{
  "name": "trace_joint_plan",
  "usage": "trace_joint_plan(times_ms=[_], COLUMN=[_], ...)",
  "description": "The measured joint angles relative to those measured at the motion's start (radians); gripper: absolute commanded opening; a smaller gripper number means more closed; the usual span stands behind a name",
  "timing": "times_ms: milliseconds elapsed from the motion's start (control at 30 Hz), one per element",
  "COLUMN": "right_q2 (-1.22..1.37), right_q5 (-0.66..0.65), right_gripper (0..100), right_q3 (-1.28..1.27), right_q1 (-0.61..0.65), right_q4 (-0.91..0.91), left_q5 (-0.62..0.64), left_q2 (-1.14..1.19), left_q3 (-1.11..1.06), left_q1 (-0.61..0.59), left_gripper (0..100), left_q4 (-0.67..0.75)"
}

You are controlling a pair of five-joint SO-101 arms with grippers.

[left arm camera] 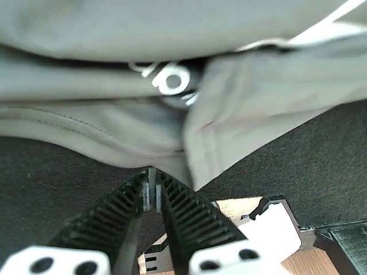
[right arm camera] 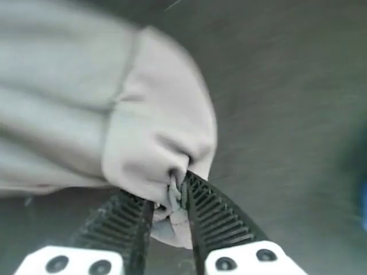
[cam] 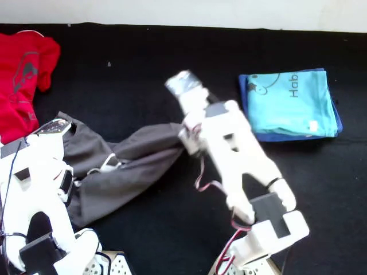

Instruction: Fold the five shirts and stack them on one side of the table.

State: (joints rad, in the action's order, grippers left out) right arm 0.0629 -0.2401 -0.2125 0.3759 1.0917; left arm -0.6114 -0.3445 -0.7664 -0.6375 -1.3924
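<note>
Right end effector [right arm camera: 179, 192] is clenched on a bunched corner of the grey shirt [cam: 132, 166], which lies across the worktop [cam: 143, 63]. Left end effector [left arm camera: 151, 186] is closed, empty, just short of the hem. I judge folding is underway; next I must spread it flat.

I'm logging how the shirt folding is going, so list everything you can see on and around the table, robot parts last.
grey shirt: one, grey, crumpled and unfolded, left of the table's middle, stretched between the two arms.
red shirt: one, red, unfolded, at the far left corner.
teal shirt: one, teal, folded, at the far right, lying on the blue shirt.
blue shirt: one, blue, folded, under the teal shirt with its edges peeking out.
table: one, black surface.
left gripper: one, black fingers on a white arm, closed and empty beside the grey shirt's edge.
right gripper: one, black fingers on a white arm, clamped on a bunched fold of the grey shirt.
</note>
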Motion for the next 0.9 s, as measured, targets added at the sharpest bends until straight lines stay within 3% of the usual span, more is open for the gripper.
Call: trace_joint_plan(times_ms=[233, 433, 633, 900], right_q2=[0.000, 0.002, 0.002, 0.002], right_q5=[0.000, 0.000, 0.000, 0.000], right_gripper=[1.7, 27.3, 28.6, 28.6], right_q3=[0.170, 0.201, 0.327, 0.445], right_q1=[-0.199, -0.253, -0.270, -0.270], right_q4=[0.014, 0.064, 0.222, 0.416], left_q5=[0.000, 0.110, 0.198, 0.396], left_q2=[0.000, 0.000, 0.000, 0.005], left_q3=[0.000, 0.000, 0.029, 0.140], left_q1=[0.000, 0.017, 0.241, 0.565], left_gripper=[1, 1, 1, 18], left_q4=[0.087, 0.204, 0.138, 0.081])
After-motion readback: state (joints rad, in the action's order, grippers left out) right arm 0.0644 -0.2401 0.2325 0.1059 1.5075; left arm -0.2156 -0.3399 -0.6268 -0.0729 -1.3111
